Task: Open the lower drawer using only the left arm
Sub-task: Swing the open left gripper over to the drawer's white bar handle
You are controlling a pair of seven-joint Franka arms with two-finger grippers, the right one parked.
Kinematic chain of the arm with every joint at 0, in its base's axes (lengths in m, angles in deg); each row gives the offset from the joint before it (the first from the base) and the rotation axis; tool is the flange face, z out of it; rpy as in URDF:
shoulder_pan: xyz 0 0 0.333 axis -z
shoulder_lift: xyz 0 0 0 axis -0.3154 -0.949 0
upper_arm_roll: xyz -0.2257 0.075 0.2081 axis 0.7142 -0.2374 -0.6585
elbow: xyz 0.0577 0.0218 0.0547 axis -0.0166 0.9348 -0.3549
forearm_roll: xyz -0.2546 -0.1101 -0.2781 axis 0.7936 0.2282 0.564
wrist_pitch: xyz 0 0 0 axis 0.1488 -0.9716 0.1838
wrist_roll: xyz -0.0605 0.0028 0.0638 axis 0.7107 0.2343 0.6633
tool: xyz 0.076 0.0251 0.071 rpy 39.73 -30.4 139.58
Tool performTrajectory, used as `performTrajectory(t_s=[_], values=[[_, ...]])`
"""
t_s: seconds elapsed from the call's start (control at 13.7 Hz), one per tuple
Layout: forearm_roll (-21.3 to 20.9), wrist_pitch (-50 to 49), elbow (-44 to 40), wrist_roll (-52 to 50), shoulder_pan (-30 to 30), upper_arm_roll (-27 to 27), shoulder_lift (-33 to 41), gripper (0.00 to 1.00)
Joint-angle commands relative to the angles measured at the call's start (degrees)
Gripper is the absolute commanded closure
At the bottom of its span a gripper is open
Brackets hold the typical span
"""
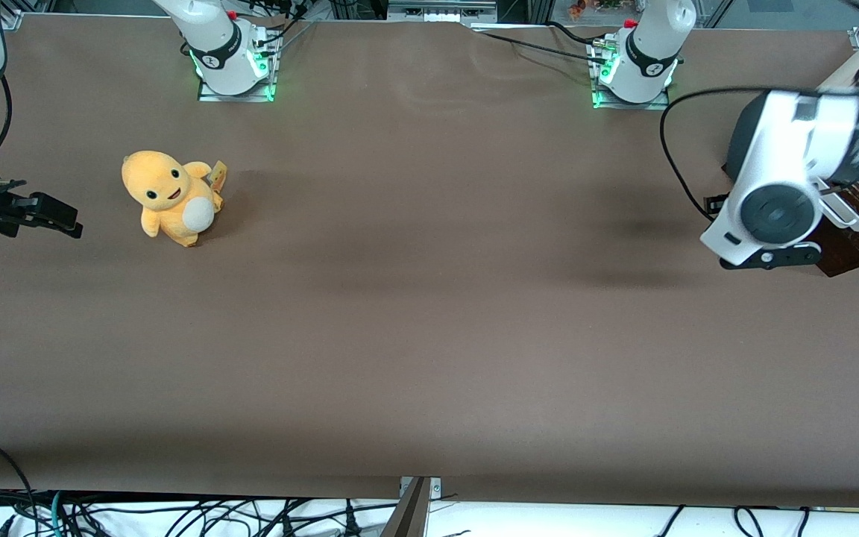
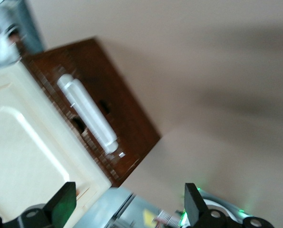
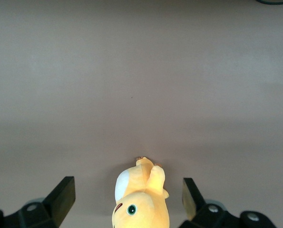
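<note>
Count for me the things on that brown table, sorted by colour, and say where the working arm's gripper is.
Orange: 1, the orange plush toy.
Dark brown: 1, the dark-brown wooden lower drawer with its white bar handle.
Total: 2.
The left arm's black two-finger gripper hangs open above the drawer front, touching nothing.

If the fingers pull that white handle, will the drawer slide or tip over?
The lower drawer likely slides. Its white bar handle looks stiff, maybe slippery. The open gripper hovers apart from it.
</note>
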Motion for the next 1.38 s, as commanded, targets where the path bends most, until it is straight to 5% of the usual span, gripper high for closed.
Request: performTrajectory(t_s=[0.0,0.66,0.95,1.31], values=[[-7.89,-5.74,-1.55,-8.17,1.94,-0.08,-7.38,0.00],[-19.16,-9.35,0.82,-39.56,1.24,-0.43,-21.81,0.00],[-28.02,-8.74,5.30,-40.46,-2.88,-0.52,-23.31,0.00],[-28.40,-4.53,7.23,-40.02,-8.69,-0.26,-23.49,0.04]])
